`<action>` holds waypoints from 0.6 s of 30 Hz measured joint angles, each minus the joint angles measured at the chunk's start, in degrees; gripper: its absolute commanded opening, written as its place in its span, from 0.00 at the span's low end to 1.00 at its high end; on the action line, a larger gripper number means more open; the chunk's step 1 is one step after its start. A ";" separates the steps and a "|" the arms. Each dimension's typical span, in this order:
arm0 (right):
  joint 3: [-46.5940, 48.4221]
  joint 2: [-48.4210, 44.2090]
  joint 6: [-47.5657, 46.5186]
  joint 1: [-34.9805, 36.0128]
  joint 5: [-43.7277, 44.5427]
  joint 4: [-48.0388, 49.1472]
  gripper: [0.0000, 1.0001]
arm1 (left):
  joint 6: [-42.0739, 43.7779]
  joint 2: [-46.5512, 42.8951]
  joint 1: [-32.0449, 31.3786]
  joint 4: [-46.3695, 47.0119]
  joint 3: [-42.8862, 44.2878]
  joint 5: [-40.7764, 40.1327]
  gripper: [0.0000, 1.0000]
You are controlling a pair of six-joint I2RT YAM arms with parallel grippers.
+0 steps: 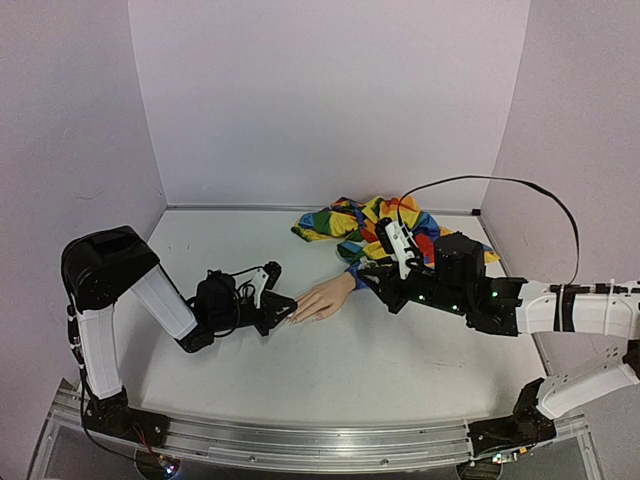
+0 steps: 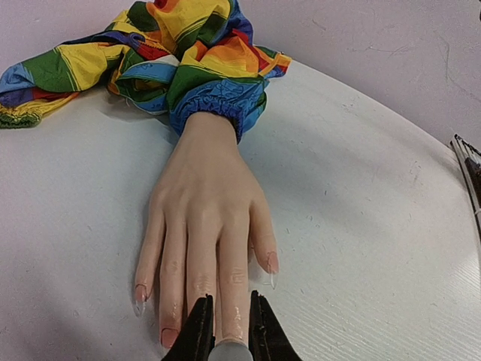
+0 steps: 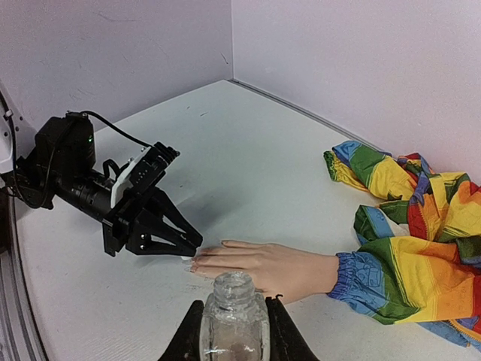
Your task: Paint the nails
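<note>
A peach mannequin hand (image 1: 322, 300) (image 2: 203, 218) (image 3: 270, 267) lies flat on the white table, its wrist in a rainbow patchwork sleeve (image 1: 380, 225) (image 2: 188, 60) (image 3: 406, 256). Its nails (image 2: 272, 262) are long and partly pink; one fingertip is hidden behind my left gripper. My left gripper (image 1: 283, 312) (image 2: 230, 298) (image 3: 192, 244) sits at the fingertips, shut on a small grey-white brush cap (image 2: 229, 351), its jaws on either side of one finger's tip. My right gripper (image 3: 234, 303) (image 1: 375, 277) hovers by the wrist, shut on a small clear open bottle (image 3: 234, 323).
Lilac walls close in the table at the back and both sides. An aluminium rail (image 1: 300, 440) runs along the near edge. A black cable (image 1: 500, 182) arcs above the right arm. The sleeve's bunched cloth lies at the back right.
</note>
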 measured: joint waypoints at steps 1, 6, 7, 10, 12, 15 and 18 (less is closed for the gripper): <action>-0.02 0.00 0.00 0.00 0.00 0.00 0.00 | -0.02 0.02 0.00 0.00 0.00 0.09 0.00; 0.00 0.00 0.00 0.00 -0.02 0.02 0.00 | -0.57 0.20 0.00 0.04 0.07 0.15 0.00; 0.00 0.00 0.00 0.00 -0.02 0.02 0.00 | -0.70 0.28 0.00 0.02 0.11 0.15 0.00; 0.00 0.00 0.00 0.00 -0.02 0.02 0.00 | -0.92 0.61 0.00 0.02 0.15 0.22 0.00; 0.00 0.00 0.00 0.00 -0.02 0.02 0.00 | -0.96 0.74 0.00 0.00 0.15 0.33 0.00; 0.00 0.00 0.00 0.00 -0.04 0.02 0.00 | -0.98 0.74 0.00 0.02 0.15 0.44 0.00; 0.00 0.00 0.00 0.00 -0.07 0.02 0.00 | -0.98 0.74 0.00 0.02 0.15 0.44 0.00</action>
